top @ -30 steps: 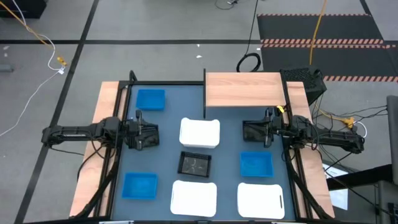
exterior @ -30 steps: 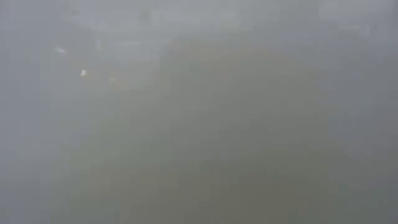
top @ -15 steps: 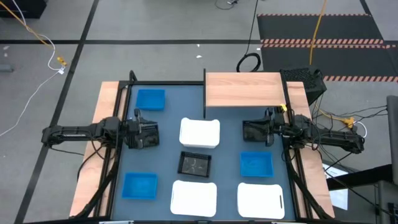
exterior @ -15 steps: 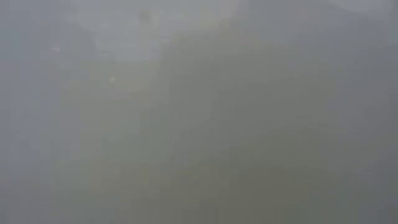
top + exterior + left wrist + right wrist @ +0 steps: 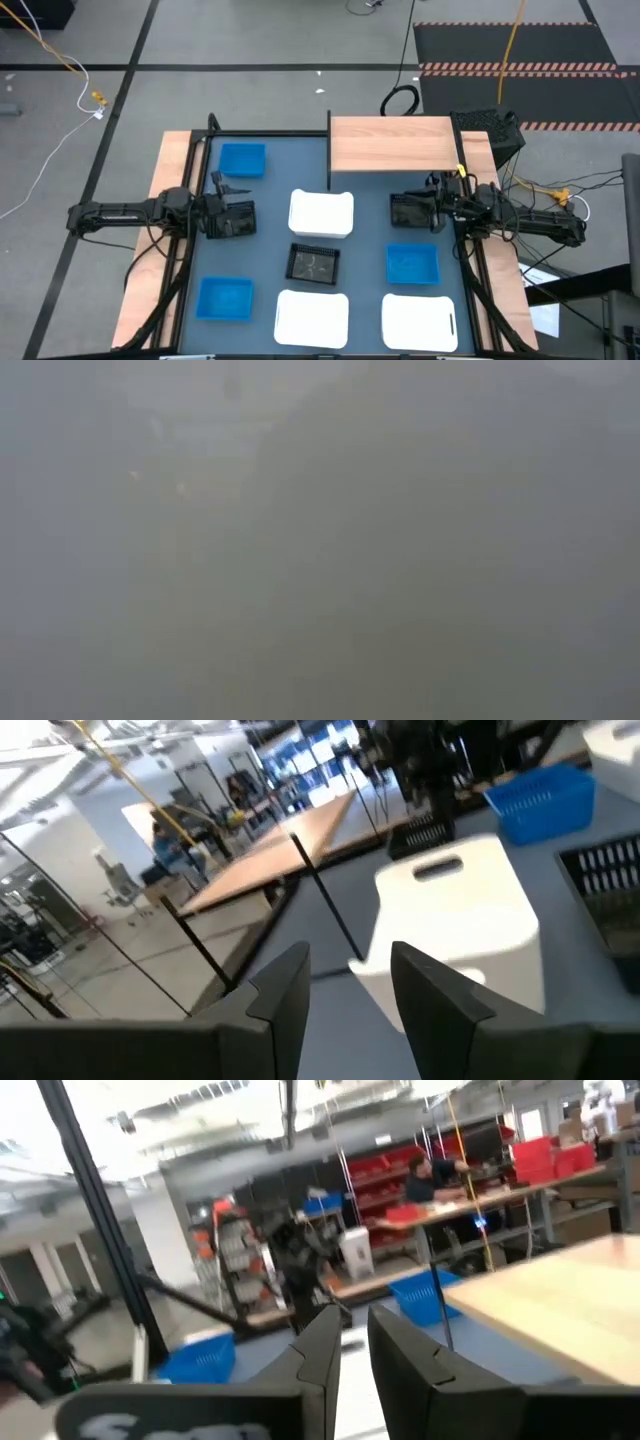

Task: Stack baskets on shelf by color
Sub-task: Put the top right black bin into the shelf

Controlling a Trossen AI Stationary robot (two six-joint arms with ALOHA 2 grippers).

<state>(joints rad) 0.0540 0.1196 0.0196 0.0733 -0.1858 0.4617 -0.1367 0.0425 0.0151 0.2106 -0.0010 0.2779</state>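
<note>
Baskets all on the table as the right arm stirs

Little has moved in the last second. The right gripper [image 5: 398, 210], near the shelf's [image 5: 393, 144] front edge, has shifted and turned slightly at the wrist. It hangs over bare tabletop, and it is nearly closed. It seems to carry no basket. The left gripper [image 5: 248, 217] has turned and shifted slightly just beside the upper white basket [image 5: 321, 214], released and empty.

No basket has changed place. Two more white baskets [image 5: 312, 318] [image 5: 418, 322] lie along the near edge. The black basket [image 5: 313, 263] sits between the whites. The blue baskets [image 5: 242, 159] [image 5: 224, 298] [image 5: 412, 264] are well apart from one another.

The shelf is bare, so stacking has not begun. The right arm's small move has raised its gripper slightly. The low view shows only haze.
</note>
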